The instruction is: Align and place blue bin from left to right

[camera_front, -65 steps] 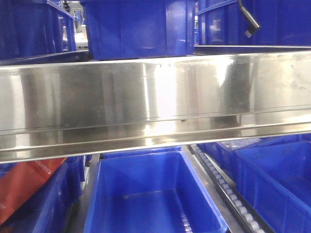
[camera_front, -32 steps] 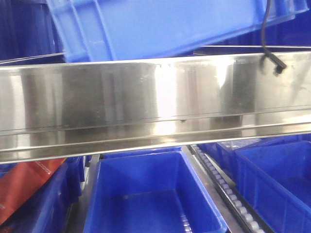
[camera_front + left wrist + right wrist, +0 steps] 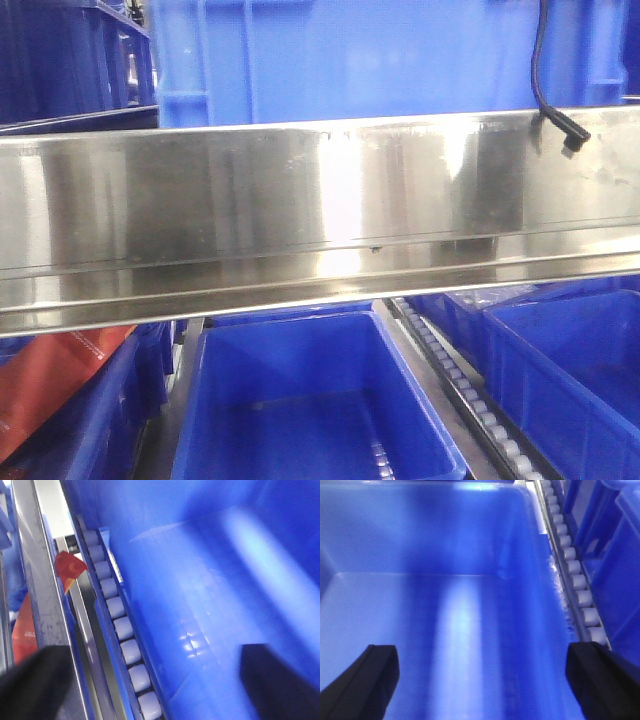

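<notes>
The blue bin (image 3: 380, 60) fills the top of the front view, behind the steel shelf rail (image 3: 320, 210). The left wrist view looks down its left wall and into the blue bin (image 3: 215, 580). My left gripper (image 3: 157, 685) is open wide and straddles that wall, one dark finger (image 3: 35, 680) outside over the rail and the other finger (image 3: 280, 680) inside. In the right wrist view my right gripper (image 3: 477, 680) is open wide over the empty floor of the blue bin (image 3: 445, 555). Neither gripper shows in the front view.
White roller tracks run beside the bin (image 3: 122, 625) (image 3: 572, 580). A black cable with a plug (image 3: 560, 120) hangs at the upper right. More blue bins stand at the upper left (image 3: 70, 60) and on the lower tier (image 3: 310, 400) (image 3: 570, 370). A red bag (image 3: 50, 380) lies at the lower left.
The blue bin on the upper shelf tilted and came toward the camera, now looking much larger and level. The hanging cable swung right and lower.
</notes>
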Controlling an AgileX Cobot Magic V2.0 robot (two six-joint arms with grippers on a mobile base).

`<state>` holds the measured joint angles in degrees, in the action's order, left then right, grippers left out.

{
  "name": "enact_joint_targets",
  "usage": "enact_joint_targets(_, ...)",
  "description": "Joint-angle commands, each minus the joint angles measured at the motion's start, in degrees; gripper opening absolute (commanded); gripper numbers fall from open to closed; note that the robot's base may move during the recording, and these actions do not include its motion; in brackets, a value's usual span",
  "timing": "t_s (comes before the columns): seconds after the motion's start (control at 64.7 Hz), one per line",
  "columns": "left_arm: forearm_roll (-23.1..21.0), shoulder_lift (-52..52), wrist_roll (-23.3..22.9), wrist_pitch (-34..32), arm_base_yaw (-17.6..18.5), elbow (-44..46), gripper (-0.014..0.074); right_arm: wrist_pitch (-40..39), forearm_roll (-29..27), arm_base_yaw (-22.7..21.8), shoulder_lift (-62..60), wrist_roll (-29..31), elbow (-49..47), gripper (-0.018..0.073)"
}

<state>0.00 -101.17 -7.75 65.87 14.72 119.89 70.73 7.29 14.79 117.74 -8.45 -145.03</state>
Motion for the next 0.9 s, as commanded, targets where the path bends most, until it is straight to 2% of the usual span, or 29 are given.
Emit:
enact_joint_targets(0.0, 0.5, 1.1, 0.0, 0.5, 0.3, 1.6, 0.0588, -1.6, 0.9, -0.3, -2.7, 0.6, -0.6, 0.0521)
enact_joint_targets(0.124, 0.5, 2.7, 0.0, 2.0, 0.3, 3.3, 0.0560, -1.6, 0.9, -0.3, -5.1, 0.6, -0.7, 0.0406)
enact_joint_targets(0.17, 0.5, 3.7, 0.0, 2.2, 0.3, 3.6, 0.0535, -1.1, 0.9, -0.3, -6.1, 0.6, -0.7, 0.0340)
enact_joint_targets(0.216, 0.6, 4.8, 0.0, 2.3, 0.3, 3.6, 0.0485, -0.8, 0.9, -0.3, -7.2, 0.6, -0.7, 0.0235)
enact_joint_targets(0.294, 1.7, 6.5, 0.0, 2.7, 0.3, 3.6, 0.0358, -0.8, 0.9, -0.3, -8.6, 0.6, -0.7, 0.0092)
enact_joint_targets(0.355, 2.3, 8.0, 0.1, 3.0, 0.3, 3.6, 0.0209, -0.8, 0.9, -0.3, -9.6, 0.6, -0.7, -0.0038)
enact_joint_targets(0.402, 3.1, 8.9, 0.1, 3.2, 0.3, 3.6, 0.0114, -0.8, 0.9, -0.3, -10.2, 0.6, -0.7, -0.0098)
enact_joint_targets(0.479, 4.3, 10.3, 0.2, 3.3, 0.3, 3.4, -0.0041, -0.8, 0.9, -0.3, -10.7, 0.6, -0.7, -0.0085)
enact_joint_targets(0.556, 6.0, 12.1, 0.2, 3.4, 0.3, 2.1, 0.0000, -0.8, 0.9, -0.3, -10.7, 0.6, -0.7, -0.0085)
enact_joint_targets(0.726, 8.2, 15.9, 0.2, 1.1, 0.3, -4.7, 0.0001, -0.8, 0.9, -0.3, -10.7, 0.5, -0.6, -0.0087)
enact_joint_targets(0.881, 6.7, 22.0, 0.2, -8.9, 0.3, -17.1, 0.0001, -0.8, 1.4, -0.3, -10.1, 0.5, -0.2, -0.0087)
